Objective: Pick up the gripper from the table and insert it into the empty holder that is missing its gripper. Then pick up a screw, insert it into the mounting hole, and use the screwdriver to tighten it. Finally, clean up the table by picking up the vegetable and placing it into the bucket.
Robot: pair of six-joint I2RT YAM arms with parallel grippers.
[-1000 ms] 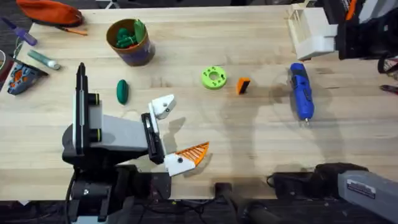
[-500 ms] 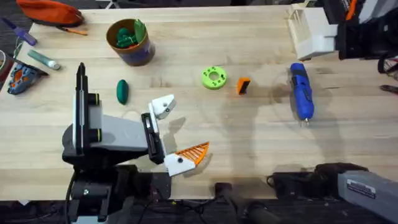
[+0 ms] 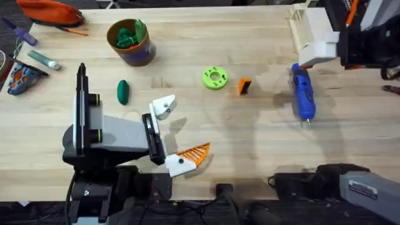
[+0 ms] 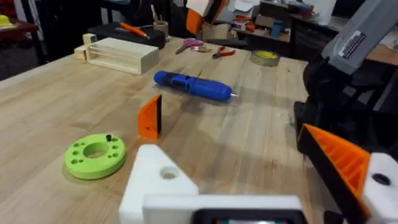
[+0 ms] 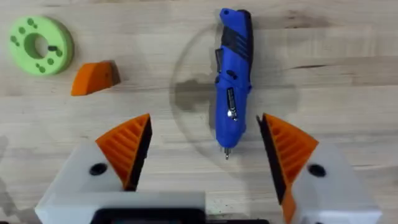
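The small orange gripper (image 3: 244,85) (image 4: 150,117) (image 5: 93,78) stands on the table beside a lime-green disc (image 3: 215,78). My left gripper (image 3: 187,125) (image 4: 224,140) is open well above the near table. One of its fingers is the bare white holder (image 3: 164,107) (image 4: 158,180); the other carries an orange pad. The blue screwdriver (image 3: 303,92) (image 5: 231,74) lies right of centre. My right gripper (image 5: 204,119) hangs open above it, apart from it. The dark green vegetable (image 3: 122,92) lies near the tan bucket (image 3: 147,53), which holds green items.
A small dark screw (image 5: 53,48) sits in the green disc. A white slatted rack (image 3: 305,25) stands at the back right, under the right arm. An orange pouch (image 3: 50,11) and small tools (image 3: 22,72) lie at the far left.
The right gripper has shifted toward me and slightly left, closer over the screwdriver. The left arm and the objects on the table have not moved.
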